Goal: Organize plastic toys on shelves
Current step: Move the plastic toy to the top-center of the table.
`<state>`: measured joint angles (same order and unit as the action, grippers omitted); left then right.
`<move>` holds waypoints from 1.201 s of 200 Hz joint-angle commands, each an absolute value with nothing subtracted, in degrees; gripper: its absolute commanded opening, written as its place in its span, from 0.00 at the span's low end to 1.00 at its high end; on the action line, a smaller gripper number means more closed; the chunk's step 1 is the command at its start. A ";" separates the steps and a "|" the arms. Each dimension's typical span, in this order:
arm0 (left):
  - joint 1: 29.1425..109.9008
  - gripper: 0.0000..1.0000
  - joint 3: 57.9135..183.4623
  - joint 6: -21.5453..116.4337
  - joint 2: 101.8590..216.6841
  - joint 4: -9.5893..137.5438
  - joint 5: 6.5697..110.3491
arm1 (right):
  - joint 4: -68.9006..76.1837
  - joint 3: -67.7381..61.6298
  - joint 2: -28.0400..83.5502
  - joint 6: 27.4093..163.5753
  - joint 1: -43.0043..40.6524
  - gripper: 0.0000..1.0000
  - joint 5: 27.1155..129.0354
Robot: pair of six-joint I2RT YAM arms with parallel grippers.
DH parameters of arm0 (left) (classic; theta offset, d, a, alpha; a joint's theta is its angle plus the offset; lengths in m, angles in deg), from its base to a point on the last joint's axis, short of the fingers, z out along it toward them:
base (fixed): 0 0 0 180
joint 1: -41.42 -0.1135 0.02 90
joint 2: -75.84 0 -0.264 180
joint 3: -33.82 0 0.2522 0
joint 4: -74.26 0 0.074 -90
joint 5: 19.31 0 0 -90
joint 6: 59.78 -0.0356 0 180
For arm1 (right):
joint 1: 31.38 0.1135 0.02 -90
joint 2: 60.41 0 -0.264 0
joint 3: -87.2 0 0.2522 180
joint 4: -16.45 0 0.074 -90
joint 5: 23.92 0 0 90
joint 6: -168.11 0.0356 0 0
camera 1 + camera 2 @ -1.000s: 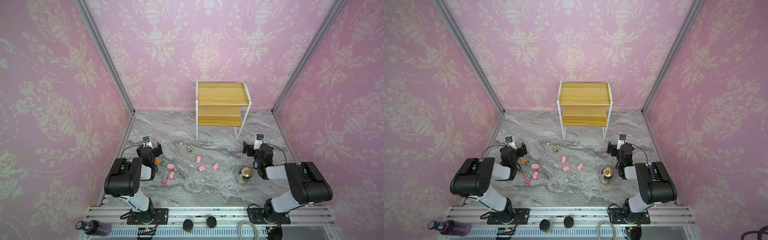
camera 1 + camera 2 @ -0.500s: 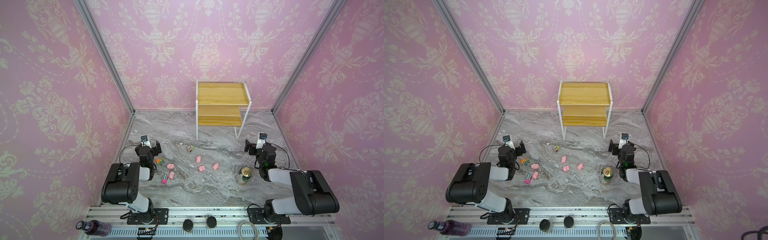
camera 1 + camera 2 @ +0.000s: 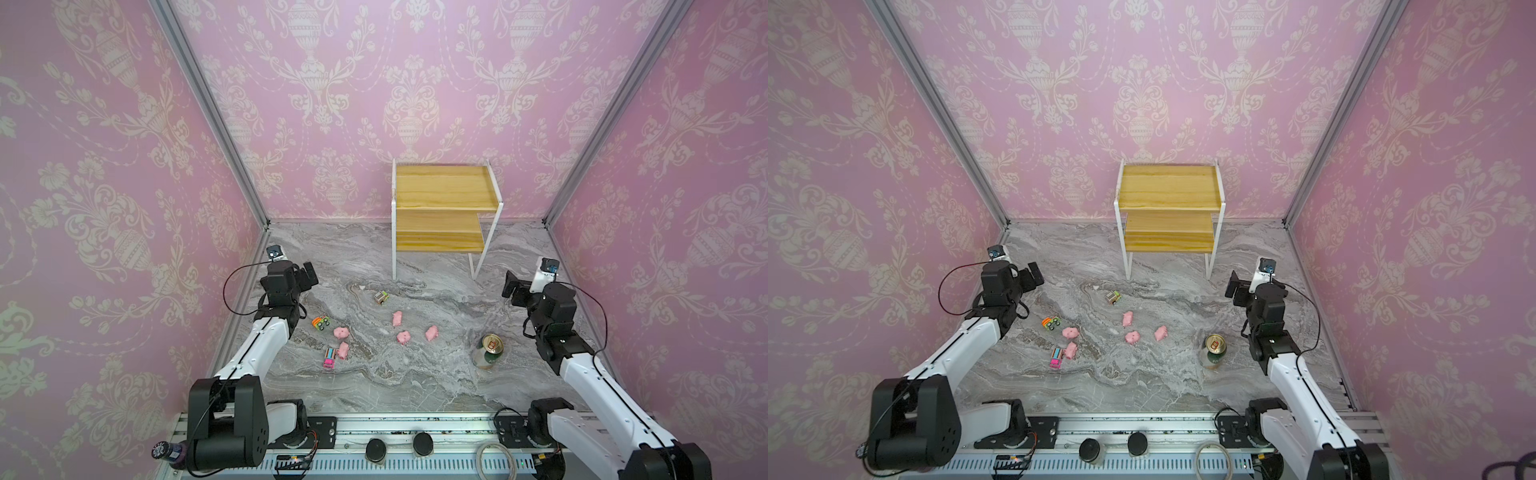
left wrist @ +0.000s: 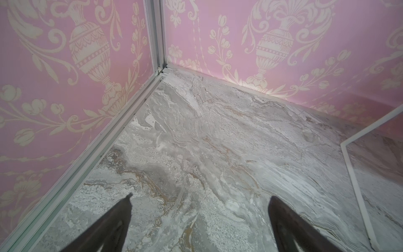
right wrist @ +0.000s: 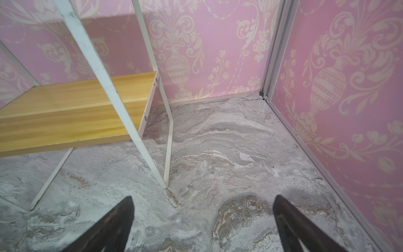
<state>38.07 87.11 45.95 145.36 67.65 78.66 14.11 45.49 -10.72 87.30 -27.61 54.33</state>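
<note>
Pink plastic pig figures (image 3: 340,331), five in all, lie scattered on the grey marbled tabletop (image 3: 374,386) among three tiny toy trucks. An orange-green truck (image 3: 321,323) sits just beside the leftmost pig, a pink-blue truck (image 3: 329,358) is right against another pig nearer the front edge, and a brown-green truck (image 3: 380,297) stands apart, closest to the shelves. All eight toys rest on the tabletop in front of the two-tier rack of yellowish wooden boards in a thin white metal frame (image 3: 444,195), which stands at the back wall. The left tool (image 3: 309,276) hangs near the left wall, jaws spread wide with only marble between them in its wrist view (image 4: 200,198). The right tool (image 3: 512,286), equally wide and holding nothing, points toward the rack's right front leg (image 5: 202,198). A green-gold drink can (image 3: 490,351) stands upright between the pigs and the right arm. A dark purple bottle (image 3: 168,451) lies off the tabletop by the left arm's base.
</note>
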 commanded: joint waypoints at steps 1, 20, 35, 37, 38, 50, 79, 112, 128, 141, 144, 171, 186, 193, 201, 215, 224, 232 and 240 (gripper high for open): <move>38.90 0.99 88.54 51.04 140.64 52.14 75.06 | -2.57 42.87 -15.25 94.07 -27.13 1.00 56.77; 39.13 0.99 89.07 53.34 137.70 44.25 72.37 | -10.55 40.15 -17.33 95.49 -25.25 1.00 58.69; 39.97 0.99 91.76 53.51 136.55 38.07 71.19 | -15.83 38.28 -18.71 95.53 -22.56 1.00 58.26; 40.18 0.99 91.89 53.51 136.39 37.38 70.94 | -16.57 37.95 -18.80 95.52 -22.23 1.00 58.12; 40.23 0.99 91.97 53.52 136.35 37.20 70.86 | -16.92 37.85 -18.87 95.51 -22.01 1.00 58.10; 41.29 0.98 92.53 53.32 135.52 33.82 70.26 | -20.33 36.15 -19.10 95.42 -20.16 1.00 58.63; 43.06 0.97 93.02 53.87 134.13 30.33 67.25 | -25.80 32.79 -17.78 95.33 -16.39 0.99 60.47; 46.24 0.95 94.74 52.15 135.24 29.40 64.87 | -27.34 30.31 -14.47 94.57 -11.74 0.97 61.77; 47.90 0.94 95.92 51.12 136.87 29.60 63.46 | -27.42 29.14 -12.37 94.10 -9.29 0.97 61.79; 49.57 0.93 96.74 50.28 138.06 30.37 62.52 | -26.78 28.56 -10.99 94.17 -8.19 0.97 61.99; 50.05 0.93 96.84 50.11 138.46 30.70 62.33 | -26.56 28.51 -10.72 94.27 -8.02 0.97 61.96; 53.93 0.93 98.24 49.50 140.87 33.82 60.46 | -24.53 26.46 -8.00 95.22 -7.74 0.97 62.21; 55.94 0.93 99.43 49.82 142.28 35.41 59.99 | -23.92 24.23 -6.04 96.15 -7.89 0.97 61.78; 56.52 0.92 100.06 50.05 142.98 36.09 59.92 | -23.66 23.12 -5.03 96.74 -8.15 0.97 61.57; 56.86 0.92 100.97 50.52 143.85 36.76 59.78 | -23.13 21.84 -3.86 97.77 -8.90 0.97 62.10; 57.25 0.92 102.71 51.33 145.49 37.46 59.79 | -23.14 19.17 -1.17 100.50 -11.12 0.96 62.91; 57.30 0.92 104.11 51.73 146.99 37.29 60.09 | -23.00 17.66 0.57 102.42 -13.15 0.96 64.21; 57.37 0.92 105.58 52.05 148.35 36.69 60.77 | -22.80 16.44 1.76 104.44 -14.93 0.95 64.81; 57.39 0.92 107.13 52.27 149.84 35.64 61.98 | -22.65 15.39 3.06 106.48 -17.25 0.95 65.45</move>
<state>57.04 102.50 51.22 146.74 35.79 61.06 -23.85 19.07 0.23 99.52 -12.77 63.29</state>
